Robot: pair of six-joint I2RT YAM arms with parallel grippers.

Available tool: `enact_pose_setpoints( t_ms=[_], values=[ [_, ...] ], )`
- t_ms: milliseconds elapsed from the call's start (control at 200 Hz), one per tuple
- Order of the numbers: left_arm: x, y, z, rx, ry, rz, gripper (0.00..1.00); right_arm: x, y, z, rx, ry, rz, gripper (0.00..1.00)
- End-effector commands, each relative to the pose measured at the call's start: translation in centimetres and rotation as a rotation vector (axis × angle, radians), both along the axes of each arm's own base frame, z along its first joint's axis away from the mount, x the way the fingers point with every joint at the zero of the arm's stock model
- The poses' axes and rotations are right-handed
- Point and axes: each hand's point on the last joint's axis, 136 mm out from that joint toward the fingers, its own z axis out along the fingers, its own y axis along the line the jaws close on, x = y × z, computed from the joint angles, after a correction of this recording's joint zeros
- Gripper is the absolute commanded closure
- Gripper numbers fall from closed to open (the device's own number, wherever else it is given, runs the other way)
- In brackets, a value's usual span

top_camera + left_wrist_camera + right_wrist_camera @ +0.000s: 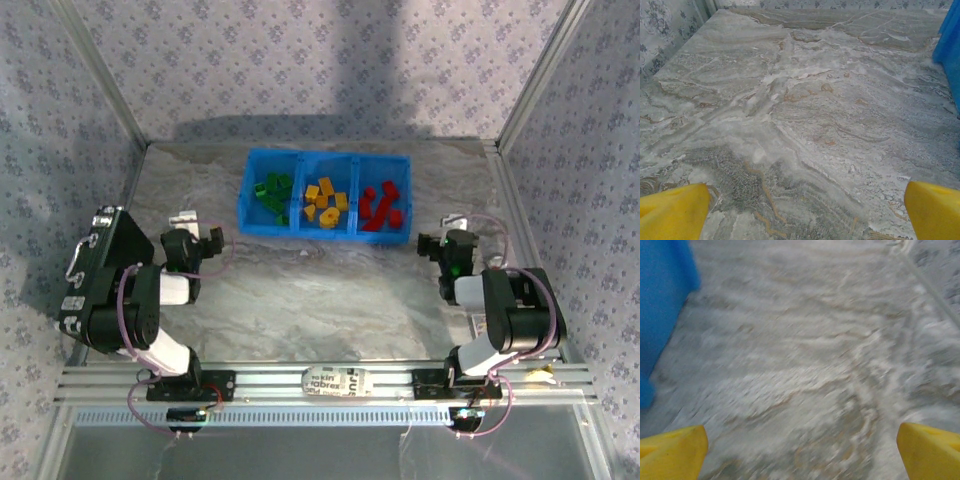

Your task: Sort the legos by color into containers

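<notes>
The blue tray (297, 228) stands at the back middle of the table. Green legos (272, 194) lie in its left compartment, yellow-orange legos (326, 200) in the middle one, red legos (381, 207) in the right one. My left gripper (195, 221) hangs open to the left of the tray, with nothing between its yellow fingertips (675, 210). My right gripper (447, 229) hangs open to the right of the tray, its yellow fingertips (930, 450) wide apart over bare marble. The tray's blue wall (950, 45) edges the left wrist view, and its opposite wall borders the right wrist view.
A black case with a metal handle (95, 270) stands at the left edge beside the left arm. Patterned walls and metal frame posts enclose the marble table (320, 290). A labelled white strip (335, 381) lies on the front rail between the arm bases.
</notes>
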Motion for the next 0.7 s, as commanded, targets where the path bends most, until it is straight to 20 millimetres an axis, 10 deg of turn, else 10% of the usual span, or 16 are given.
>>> enact_pose_setpoints(
  t_ms=[0, 695],
  values=[
    [0.54, 0.23, 0.99, -0.014, -0.022, 0.018, 0.0, 0.87, -0.34, 1.53, 0.019, -0.055, -0.008, 0.01],
    [0.67, -0.23, 0.99, -0.013, -0.02, -0.011, 0.0, 0.87, -0.25, 1.51, 0.015, -0.056, -0.006, 0.01]
  ],
)
